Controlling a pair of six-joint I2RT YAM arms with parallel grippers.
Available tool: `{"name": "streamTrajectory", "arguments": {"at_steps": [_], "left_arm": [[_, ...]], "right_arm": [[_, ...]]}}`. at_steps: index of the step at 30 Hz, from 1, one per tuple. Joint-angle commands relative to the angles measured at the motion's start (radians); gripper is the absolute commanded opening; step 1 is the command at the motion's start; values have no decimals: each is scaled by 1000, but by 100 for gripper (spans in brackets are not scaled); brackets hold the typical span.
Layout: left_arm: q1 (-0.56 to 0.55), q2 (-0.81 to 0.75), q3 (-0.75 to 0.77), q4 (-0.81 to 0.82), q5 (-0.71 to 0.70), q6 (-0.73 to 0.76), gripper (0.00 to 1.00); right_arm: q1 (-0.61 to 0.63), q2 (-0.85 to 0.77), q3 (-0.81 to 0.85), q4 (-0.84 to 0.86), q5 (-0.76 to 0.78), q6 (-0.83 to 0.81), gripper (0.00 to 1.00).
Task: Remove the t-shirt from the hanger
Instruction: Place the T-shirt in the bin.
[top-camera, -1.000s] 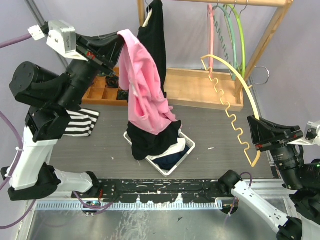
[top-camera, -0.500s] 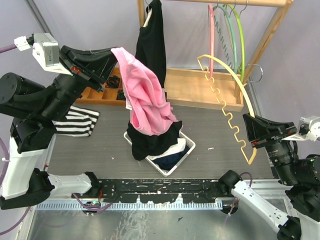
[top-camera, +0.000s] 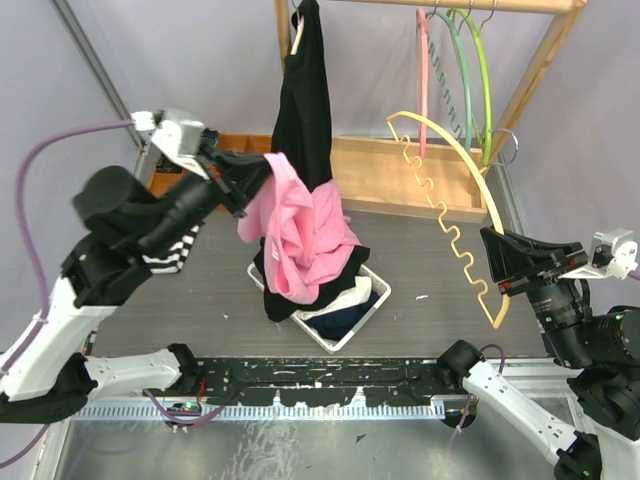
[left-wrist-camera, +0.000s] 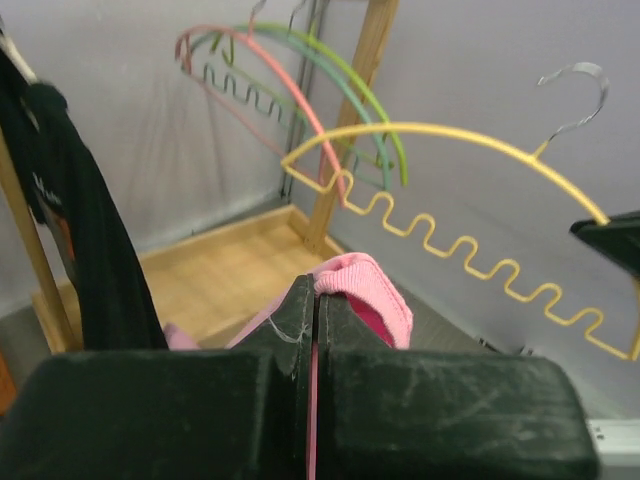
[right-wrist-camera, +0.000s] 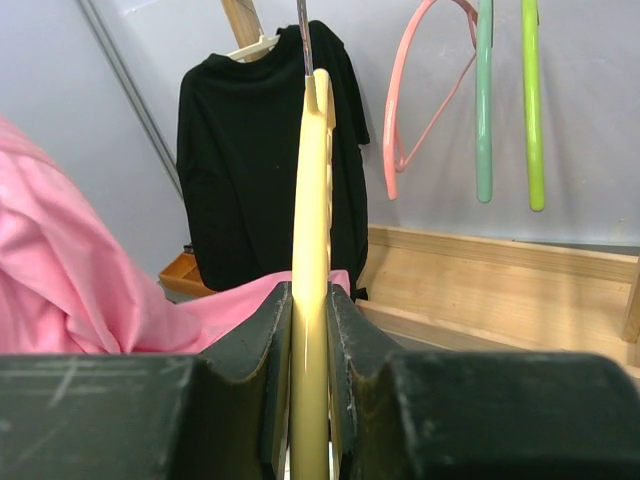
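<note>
The pink t-shirt (top-camera: 305, 235) hangs free of the hanger, bunched over the white basket (top-camera: 372, 310). My left gripper (top-camera: 262, 180) is shut on its collar; the pink ribbed edge (left-wrist-camera: 365, 295) shows pinched between the jaws in the left wrist view. The yellow hanger (top-camera: 455, 195) is bare and held in the air at the right. My right gripper (top-camera: 497, 272) is shut on its lower end; the yellow bar (right-wrist-camera: 310, 300) runs up between the jaws in the right wrist view. The shirt and hanger are apart.
A black t-shirt (top-camera: 303, 110) hangs on the wooden rack (top-camera: 545, 60) at the back. Pink, teal and green empty hangers (top-camera: 455, 60) hang on the rail. Dark clothes fill the basket. A striped garment (top-camera: 170, 250) lies at the left by a wooden tray (top-camera: 235, 145).
My left gripper has come down and to the right with the pink t-shirt, which now bunches lower over the basket. The yellow hanger has shifted slightly left.
</note>
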Motion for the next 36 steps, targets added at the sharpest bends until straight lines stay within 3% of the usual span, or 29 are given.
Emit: {"name": "streamTrajectory", "arguments": {"at_steps": [1,5,7,18,23,30,36], "left_arm": [[-69,9,-103,-3,-128,-27,0],[-207,36,-183,3,-341,44,0],[-233,57,-217,8,-373,43,0],[-240,167,-502,206,-583,80,0],[-210,259,-566,259,-610,79,0],[-81,329,-663,283,-563,-6,0],[-64,391,-720,271,-586,-38,0]], "right_arm": [[-1,10,-12,100,-13,11,1],[-1,8,-22,105,-13,14,1],[-2,8,-26,108,-16,16,1],[-1,31,-55,113,-30,12,1],[-1,61,-71,140,-26,1,1],[-1,98,-93,187,-20,-12,1],[-1,130,-106,205,-18,-25,1]]}}
